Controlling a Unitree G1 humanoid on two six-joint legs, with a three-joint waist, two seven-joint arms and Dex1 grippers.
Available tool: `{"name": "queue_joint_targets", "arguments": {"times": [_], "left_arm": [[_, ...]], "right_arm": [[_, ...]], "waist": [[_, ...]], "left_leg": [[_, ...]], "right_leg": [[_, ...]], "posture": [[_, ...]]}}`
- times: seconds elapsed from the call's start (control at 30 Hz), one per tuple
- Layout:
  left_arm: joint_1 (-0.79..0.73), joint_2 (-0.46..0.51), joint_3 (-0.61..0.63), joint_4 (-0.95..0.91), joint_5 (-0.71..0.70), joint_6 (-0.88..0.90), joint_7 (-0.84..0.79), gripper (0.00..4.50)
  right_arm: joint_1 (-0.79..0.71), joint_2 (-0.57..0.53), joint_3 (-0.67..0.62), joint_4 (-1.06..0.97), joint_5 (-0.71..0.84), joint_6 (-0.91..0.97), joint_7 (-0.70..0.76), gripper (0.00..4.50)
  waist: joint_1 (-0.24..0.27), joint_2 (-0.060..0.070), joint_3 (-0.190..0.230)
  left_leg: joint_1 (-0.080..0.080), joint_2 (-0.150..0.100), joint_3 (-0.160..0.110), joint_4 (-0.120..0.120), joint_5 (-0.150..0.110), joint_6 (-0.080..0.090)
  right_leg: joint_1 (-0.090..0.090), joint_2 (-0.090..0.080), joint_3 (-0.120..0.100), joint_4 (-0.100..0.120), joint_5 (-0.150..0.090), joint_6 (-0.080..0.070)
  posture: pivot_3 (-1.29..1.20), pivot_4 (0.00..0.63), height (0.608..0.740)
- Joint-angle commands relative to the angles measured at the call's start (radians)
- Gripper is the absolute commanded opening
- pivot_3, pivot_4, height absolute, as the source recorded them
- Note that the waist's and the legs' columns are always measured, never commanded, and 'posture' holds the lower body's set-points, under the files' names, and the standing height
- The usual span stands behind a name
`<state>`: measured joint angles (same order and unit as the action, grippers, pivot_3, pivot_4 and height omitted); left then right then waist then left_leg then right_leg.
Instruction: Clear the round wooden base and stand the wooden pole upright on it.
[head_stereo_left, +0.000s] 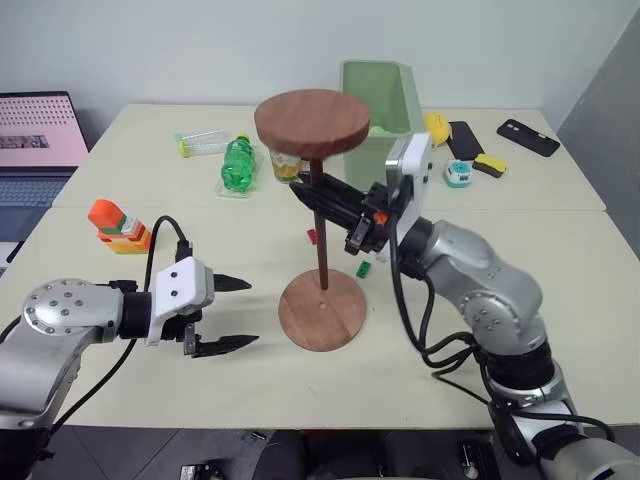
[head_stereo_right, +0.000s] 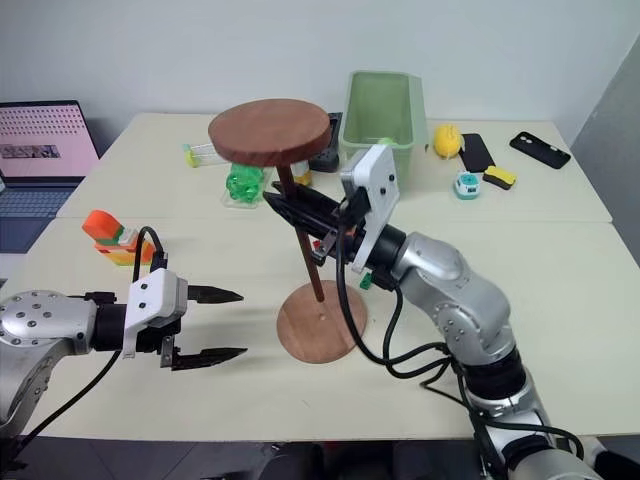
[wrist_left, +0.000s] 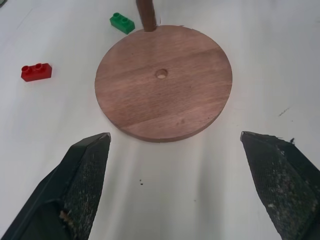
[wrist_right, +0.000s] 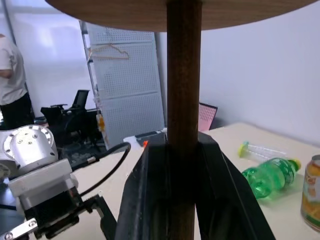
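I see my right gripper (head_stereo_left: 312, 197) pinching the pole (head_stereo_left: 320, 232), upright, disc uppermost | left wrist view: base (wrist_left: 164, 82) hole bare | left gripper (head_stereo_left: 235, 314) spread wide.

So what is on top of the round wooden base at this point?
Nothing rests on the round wooden base; its centre hole shows bare. The wooden pole, gripped by the right gripper, hangs near the far rim. Whether its tip touches the base cannot be told.

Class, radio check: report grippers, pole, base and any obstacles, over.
Right gripper shut on wooden pole, disc end up. Left gripper open beside round wooden base. Base top clear; pole tip at its far edge, outside the hole.
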<state>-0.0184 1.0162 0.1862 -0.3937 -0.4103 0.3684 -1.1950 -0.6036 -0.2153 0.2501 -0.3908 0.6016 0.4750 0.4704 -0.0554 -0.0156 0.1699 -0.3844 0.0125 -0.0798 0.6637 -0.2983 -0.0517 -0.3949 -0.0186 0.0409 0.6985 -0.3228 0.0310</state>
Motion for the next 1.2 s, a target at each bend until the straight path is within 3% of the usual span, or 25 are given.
{"name": "queue_joint_targets", "arguments": {"times": [0.03, 1.2], "left_arm": [[0.002, -0.005, 0.005, -0.040, 0.002, -0.010, 0.024, 4.35], [-0.050, -0.003, -0.034, 0.036, 0.003, -0.049, 0.002, 4.35]], "right_arm": [[0.042, 0.025, 0.031, 0.012, -0.066, -0.122, 0.074, 0.25], [0.133, 0.076, 0.065, 0.083, -0.178, -0.201, 0.194, 0.25]], "waist": [[0.000, 0.000, 0.000], [-0.001, 0.000, 0.000]], "left_leg": [[0.000, 0.000, 0.000, 0.000, 0.000, 0.000], [0.001, 0.000, 0.000, 0.000, 0.000, 0.000]], "right_leg": [[0.000, 0.000, 0.000, 0.000, 0.000, 0.000], [0.000, 0.000, 0.000, 0.000, 0.000, 0.000]], "posture": [[0.00, 0.150, 0.740], [0.00, 0.150, 0.740]]}}
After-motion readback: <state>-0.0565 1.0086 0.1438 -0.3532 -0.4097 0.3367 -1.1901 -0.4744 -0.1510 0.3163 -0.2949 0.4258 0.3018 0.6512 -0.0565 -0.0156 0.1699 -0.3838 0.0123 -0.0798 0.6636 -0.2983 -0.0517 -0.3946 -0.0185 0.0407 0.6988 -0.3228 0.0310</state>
